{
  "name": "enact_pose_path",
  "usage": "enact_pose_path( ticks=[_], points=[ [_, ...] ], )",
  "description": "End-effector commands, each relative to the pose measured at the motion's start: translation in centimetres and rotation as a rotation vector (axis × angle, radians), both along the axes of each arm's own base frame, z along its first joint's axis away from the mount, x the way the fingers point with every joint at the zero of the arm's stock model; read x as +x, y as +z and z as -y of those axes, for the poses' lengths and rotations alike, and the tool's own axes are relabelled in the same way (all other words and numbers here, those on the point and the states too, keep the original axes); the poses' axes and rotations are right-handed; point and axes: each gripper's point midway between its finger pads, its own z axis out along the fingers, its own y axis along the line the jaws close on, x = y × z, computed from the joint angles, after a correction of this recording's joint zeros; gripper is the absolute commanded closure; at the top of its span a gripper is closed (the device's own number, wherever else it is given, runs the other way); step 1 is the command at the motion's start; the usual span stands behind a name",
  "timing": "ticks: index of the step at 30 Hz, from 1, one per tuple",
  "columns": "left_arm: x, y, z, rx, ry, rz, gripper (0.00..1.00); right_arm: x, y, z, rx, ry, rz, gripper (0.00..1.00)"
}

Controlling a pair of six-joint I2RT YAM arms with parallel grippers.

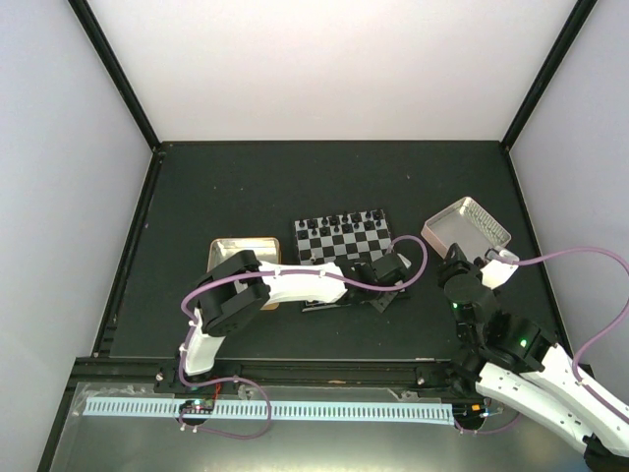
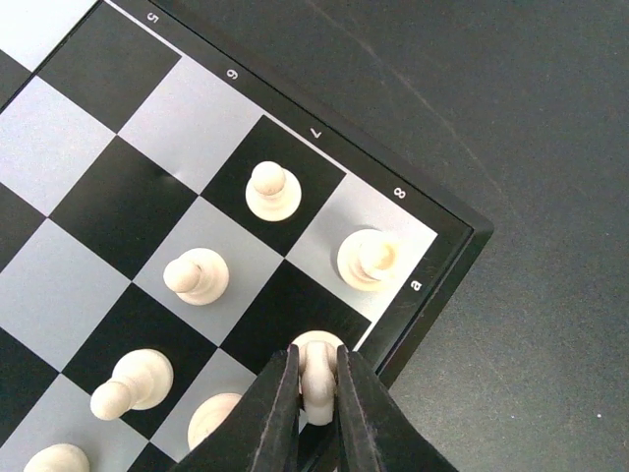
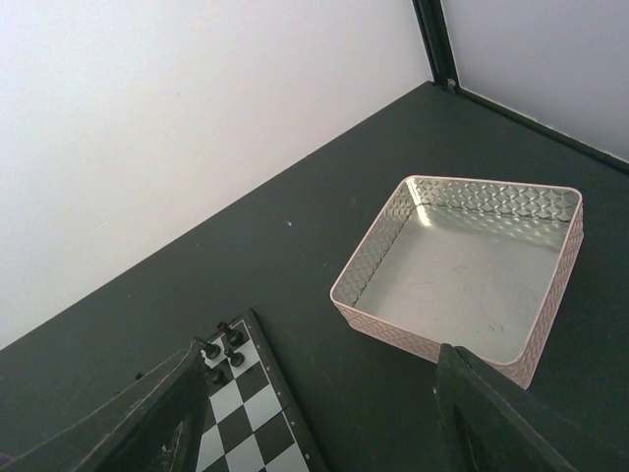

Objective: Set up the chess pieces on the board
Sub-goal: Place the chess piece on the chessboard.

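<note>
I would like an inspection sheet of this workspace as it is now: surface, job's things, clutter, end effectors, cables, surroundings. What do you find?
Surface: dark table.
Job's things: board mid-table; black pieces along its far edge; cream pieces near one corner.
Clutter: gold-rimmed tray left of board; pink-sided tray right, nothing seen inside.
End effectors: left end effector shut on a single cream piece at the board's edge; right end effector open, holding nothing.
Cables: purple cables along both arms.
Surroundings: white walls, black frame posts.

Glossy board (image 2: 61, 295); embossed shiny-metal pink tray (image 3: 381, 244); matt table (image 3: 295, 265).
</note>
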Motion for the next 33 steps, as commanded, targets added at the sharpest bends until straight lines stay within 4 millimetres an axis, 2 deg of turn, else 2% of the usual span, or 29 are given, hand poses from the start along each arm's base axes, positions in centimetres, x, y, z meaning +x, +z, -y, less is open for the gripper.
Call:
enact_pose_path(
  ticks=[1, 6, 13, 20, 33],
  points=[
    [1.1, 0.3, 0.6, 0.005, 0.013, 0.039, 0.87, 0.1, 0.2, 0.7, -0.001, -0.049, 0.028, 0.35],
    [1.3, 0.0, 0.5, 0.013, 0.019, 0.045, 0.82, 0.1, 0.1, 0.7, -0.006, -0.049, 0.026, 0.34],
    [1.6, 0.3, 0.5, 0.008, 0.02, 0.06, 0.88, 0.0, 0.1, 0.8, -0.002, -0.049, 0.029, 0.33],
    [1.1, 1.2, 1.0, -0.025, -0.004, 0.037, 0.82, 0.0, 0.2, 0.7, -0.001, -0.049, 0.03, 0.33],
    [0.1, 6.1, 1.4, -0.142, -0.024, 0.023, 0.73, 0.0, 0.2, 0.7, 0.01, -0.044, 0.031, 0.33]
  ],
)
